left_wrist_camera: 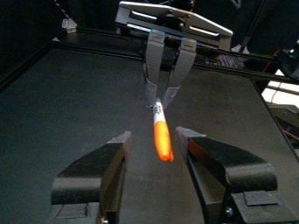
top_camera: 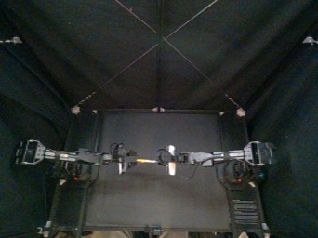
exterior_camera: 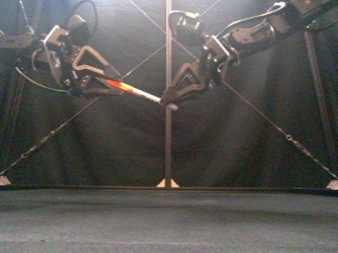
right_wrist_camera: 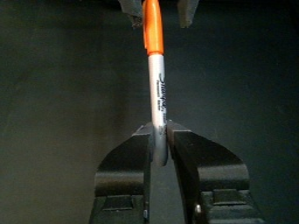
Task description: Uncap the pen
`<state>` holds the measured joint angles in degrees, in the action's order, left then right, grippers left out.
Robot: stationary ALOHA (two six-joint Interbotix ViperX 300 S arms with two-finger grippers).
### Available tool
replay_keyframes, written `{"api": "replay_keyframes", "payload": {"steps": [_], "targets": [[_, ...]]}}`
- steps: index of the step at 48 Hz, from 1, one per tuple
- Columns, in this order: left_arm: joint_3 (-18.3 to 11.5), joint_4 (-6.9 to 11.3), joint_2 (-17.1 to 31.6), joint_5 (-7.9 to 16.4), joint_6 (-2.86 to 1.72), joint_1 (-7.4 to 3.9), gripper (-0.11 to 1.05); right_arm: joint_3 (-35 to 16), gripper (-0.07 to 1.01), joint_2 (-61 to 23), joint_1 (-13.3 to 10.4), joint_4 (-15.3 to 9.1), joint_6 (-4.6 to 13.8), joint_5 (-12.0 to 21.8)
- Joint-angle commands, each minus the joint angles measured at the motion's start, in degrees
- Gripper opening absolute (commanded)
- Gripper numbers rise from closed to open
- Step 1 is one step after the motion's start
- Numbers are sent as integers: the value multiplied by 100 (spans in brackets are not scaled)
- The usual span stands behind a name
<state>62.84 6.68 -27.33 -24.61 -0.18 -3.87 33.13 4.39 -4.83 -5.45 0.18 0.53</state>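
Orange cap end of the pen [left_wrist_camera: 163, 144] sits between the spread jaws of the left claw [left_wrist_camera: 155, 137], not yet pinched. The right claw [right_wrist_camera: 158, 133] clamps its grey barrel in midair above the tabletop [top_camera: 149, 200], long axis running claw to claw
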Motion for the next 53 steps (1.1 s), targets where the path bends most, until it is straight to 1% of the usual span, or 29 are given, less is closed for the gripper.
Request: {"api": "replay_keyframes", "payload": {"steps": [1, 3, 9, 16, 20, 26, 28, 33, 40, 42, 43, 47, 48, 53], "targets": [[-149, 9, 0, -9, 0, 18, 79, -79, 54, 255, -62, -9, -9, -62], [-149, 9, 0, -9, -9, 26, 78, -79, 54, 264, -62, 0, -18, -70], [-132, 88, 0, -9, 0, 18, 77, -79, 54, 272, -62, -26, -18, -141], [-132, 97, 0, -9, 0, -9, 73, -79, 54, 281, -62, -79, -9, -193], [-132, 97, 0, -9, 0, -18, 67, -79, 54, 281, -62, -88, 0, -193], [-132, 97, 0, -9, 0, -18, 53, -62, 54, 281, -62, -97, 9, -193], [-132, 97, 0, -9, 9, -26, 50, -62, 54, 281, -62, -88, 9, -193], [-114, 97, -9, -9, 9, -26, 44, -44, 54, 281, -62, -97, 9, -193], [-18, 97, -88, 0, 0, -53, 43, 88, 54, 369, -88, -79, 26, -193], [18, 97, -123, -9, -18, -62, 43, 149, 54, 404, -105, -62, 26, -193], [26, 105, -141, 0, -9, -70, 43, 176, 54, 431, -114, -62, 26, -193], [88, 158, -220, 0, -9, -70, 43, 316, 54, 580, -132, -53, 35, -193], [105, 158, -246, -9, 0, -70, 43, 352, 54, 615, -141, -53, 35, -193], [185, 202, -404, -9, 0, -79, 43, 598, 54, 879, -237, -44, 35, -193]]}}
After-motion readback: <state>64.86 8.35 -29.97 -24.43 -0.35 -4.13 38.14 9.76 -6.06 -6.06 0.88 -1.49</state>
